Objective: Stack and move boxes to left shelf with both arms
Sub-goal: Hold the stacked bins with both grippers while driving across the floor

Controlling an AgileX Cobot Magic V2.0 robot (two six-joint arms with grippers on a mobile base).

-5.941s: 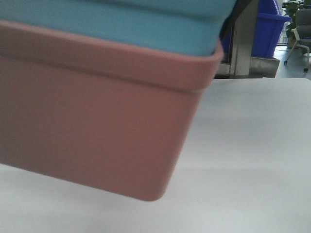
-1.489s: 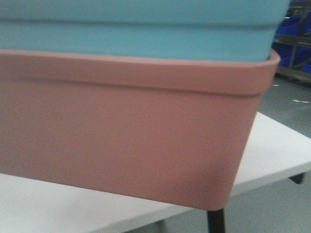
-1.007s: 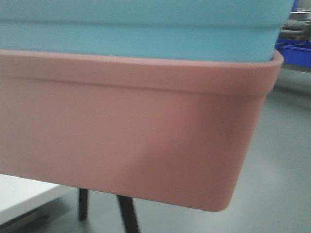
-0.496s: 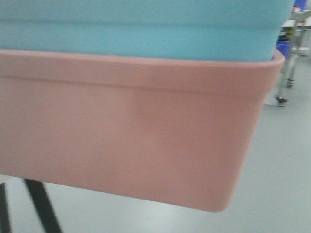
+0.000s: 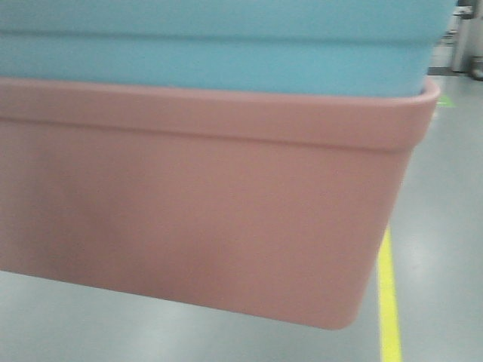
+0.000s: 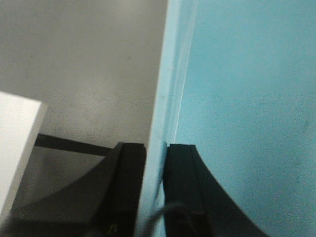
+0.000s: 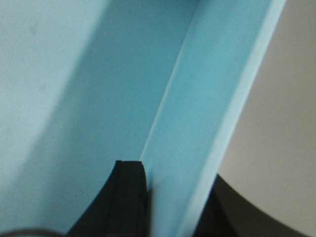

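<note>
The light blue box [image 5: 226, 53] sits nested inside the salmon pink box [image 5: 204, 204]. The stack fills the front view and hangs above the floor. My left gripper [image 6: 157, 165] is shut on the blue box's left wall [image 6: 170, 74], one black finger [image 6: 129, 187] outside and one inside. My right gripper [image 7: 173, 197] is shut on the blue box's right wall [image 7: 217, 98], with one finger [image 7: 129, 197] inside and the other outside. The pink box is hidden in both wrist views. The left shelf is out of view.
Grey floor with a yellow line [image 5: 388, 302] lies below the stack at the right. A white table corner [image 6: 15, 148] and a dark bar [image 6: 74, 145] show below my left gripper. Grey equipment [image 5: 468, 53] stands far back right.
The stack keeps its place in the front view while the background has swept past. The white table and its legs have left the view. Bare floor with a yellow line now shows.
</note>
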